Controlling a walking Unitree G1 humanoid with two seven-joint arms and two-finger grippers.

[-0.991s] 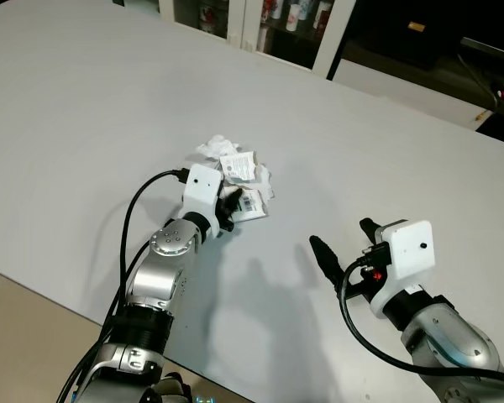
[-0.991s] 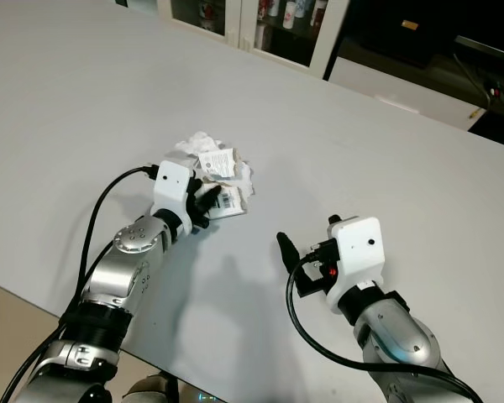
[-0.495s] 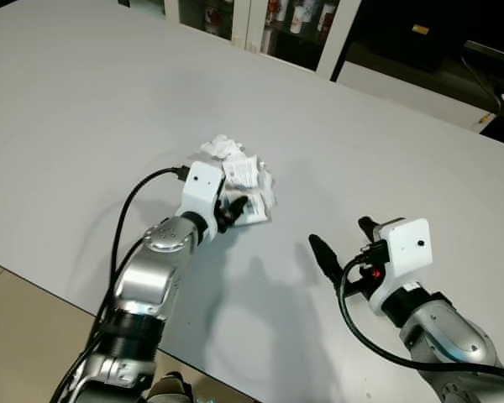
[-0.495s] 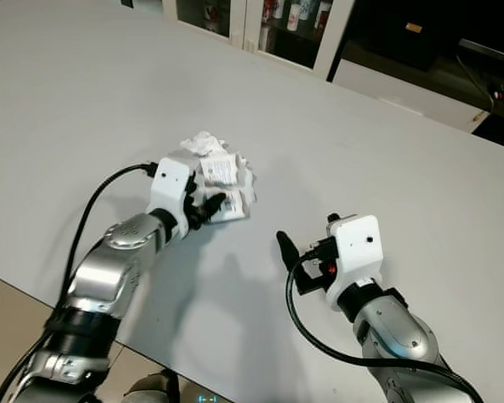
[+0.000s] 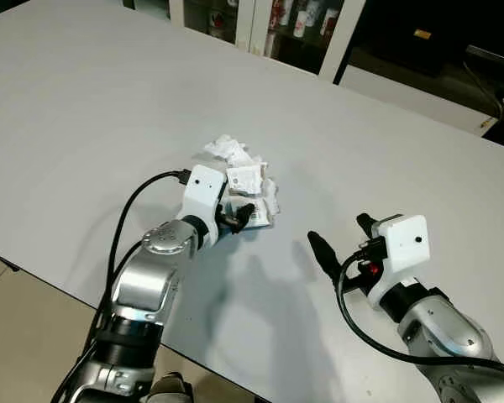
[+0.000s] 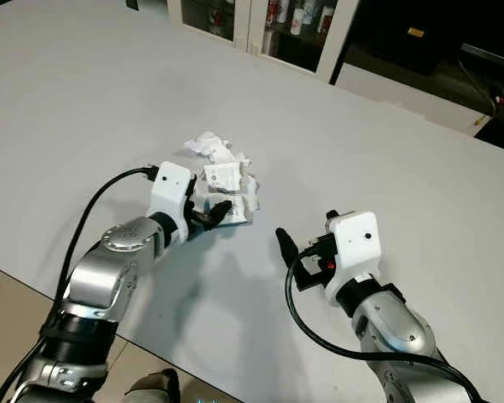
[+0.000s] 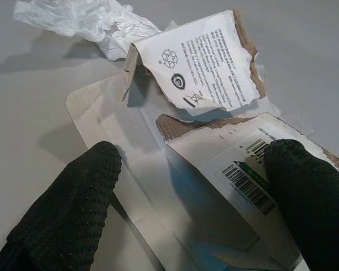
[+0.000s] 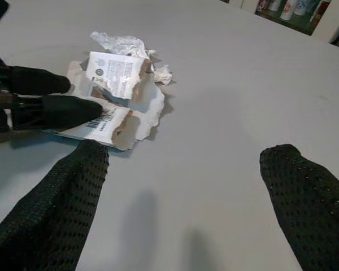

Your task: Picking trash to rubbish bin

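Straddling torn cardboard trash (image 7: 209, 141), left tool (image 5: 238, 214) fingers spread on table (image 5: 84, 109)

left hand (image 5: 235, 215) fingers parted, right hand (image 5: 344, 243) spread wide

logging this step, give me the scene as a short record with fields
surface: white table
trash: torn cardboard packaging with crumpled plastic wrap at its far side
left gripper: open, fingers straddling the torn cardboard, not closed on it
right gripper: open, above bare table, apart from the trash
background: glass-front cabinet beyond the table
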